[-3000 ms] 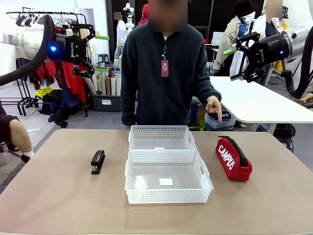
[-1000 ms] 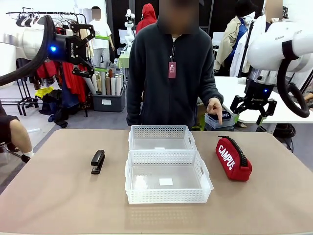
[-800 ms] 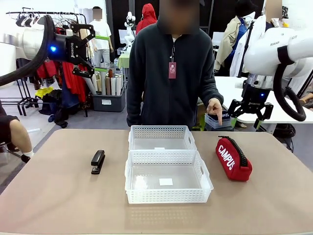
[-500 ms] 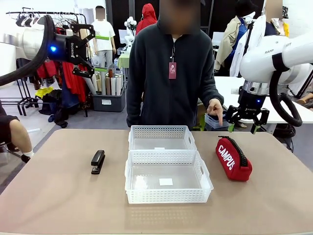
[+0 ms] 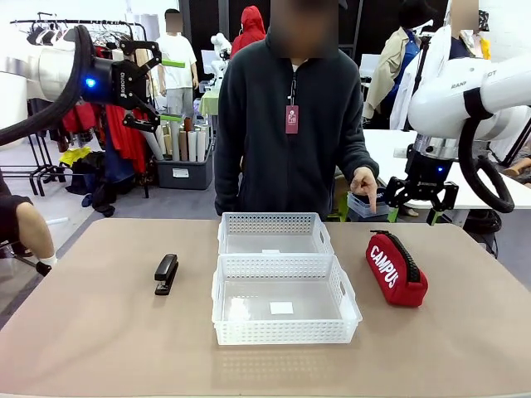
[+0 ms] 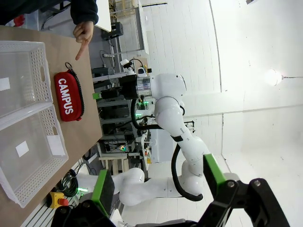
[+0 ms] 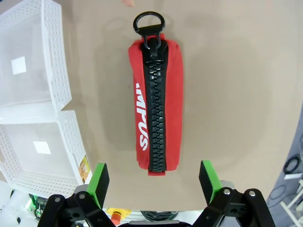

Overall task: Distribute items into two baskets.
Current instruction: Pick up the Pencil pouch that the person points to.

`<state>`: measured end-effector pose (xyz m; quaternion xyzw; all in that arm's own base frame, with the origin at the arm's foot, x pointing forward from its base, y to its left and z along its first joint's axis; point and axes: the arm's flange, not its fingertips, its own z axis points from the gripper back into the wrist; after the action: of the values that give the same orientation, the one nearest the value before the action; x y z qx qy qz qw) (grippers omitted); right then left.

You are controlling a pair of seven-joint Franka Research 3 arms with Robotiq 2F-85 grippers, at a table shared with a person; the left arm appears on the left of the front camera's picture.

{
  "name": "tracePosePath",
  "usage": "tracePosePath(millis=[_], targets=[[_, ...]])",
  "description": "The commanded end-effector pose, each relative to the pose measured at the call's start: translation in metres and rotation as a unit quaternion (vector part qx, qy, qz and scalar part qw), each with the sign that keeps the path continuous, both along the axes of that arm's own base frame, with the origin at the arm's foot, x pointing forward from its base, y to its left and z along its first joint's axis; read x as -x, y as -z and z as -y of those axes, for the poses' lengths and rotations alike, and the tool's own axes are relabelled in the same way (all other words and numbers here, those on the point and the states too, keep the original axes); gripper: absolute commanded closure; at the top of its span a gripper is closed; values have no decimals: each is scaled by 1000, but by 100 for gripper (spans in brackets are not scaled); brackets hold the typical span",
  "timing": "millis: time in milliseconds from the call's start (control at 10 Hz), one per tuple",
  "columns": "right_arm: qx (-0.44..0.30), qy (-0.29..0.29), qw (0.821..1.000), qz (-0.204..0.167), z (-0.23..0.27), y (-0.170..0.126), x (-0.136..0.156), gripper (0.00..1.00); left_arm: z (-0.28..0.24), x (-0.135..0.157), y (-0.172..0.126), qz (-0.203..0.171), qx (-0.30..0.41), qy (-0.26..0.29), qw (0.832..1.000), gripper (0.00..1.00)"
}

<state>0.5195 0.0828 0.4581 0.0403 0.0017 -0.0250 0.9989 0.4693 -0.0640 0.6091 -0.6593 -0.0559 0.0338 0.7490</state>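
Closest to the robot, the near basket (image 5: pixel 282 332) sits in the middle of the tabletop (image 5: pixel 91 348), empty apart from a small white label (image 5: pixel 281 308) on its floor. The far basket (image 5: pixel 274 224) stands directly behind it, their long sides touching. The black stapler (image 5: pixel 166 274) lies well to the left of the near basket, lengthwise toward the person. The red pouch (image 5: pixel 397 269) lies to the right of the baskets, zipper up, its "CAMPUS" lettering facing them. Over the pouch hangs the right gripper (image 5: pixel 411 217), pointing straight down with its fingers spread wide and holding nothing. Just beyond, the person's hand (image 5: pixel 362 181) points one finger down toward the pouch's ring end; whether it touches the tabletop is hard to tell. At the left, the left gripper (image 5: pixel 172 89) is raised high, its fingers also spread and empty.
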Motion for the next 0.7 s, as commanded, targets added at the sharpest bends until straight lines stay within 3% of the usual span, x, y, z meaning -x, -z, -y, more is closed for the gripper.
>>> tracePosePath(millis=[0,200,600], targets=[[3,-3,1000,-8,4,13,-7,0,-1,1,-1,0,0,0,1000,0],[6,3,999,-37,6,44,-15,0,-1,1,-1,0,0,0,1000,0],[20,9,998,-66,8,80,-24,0,-1,1,-1,0,0,0,1000,0]])
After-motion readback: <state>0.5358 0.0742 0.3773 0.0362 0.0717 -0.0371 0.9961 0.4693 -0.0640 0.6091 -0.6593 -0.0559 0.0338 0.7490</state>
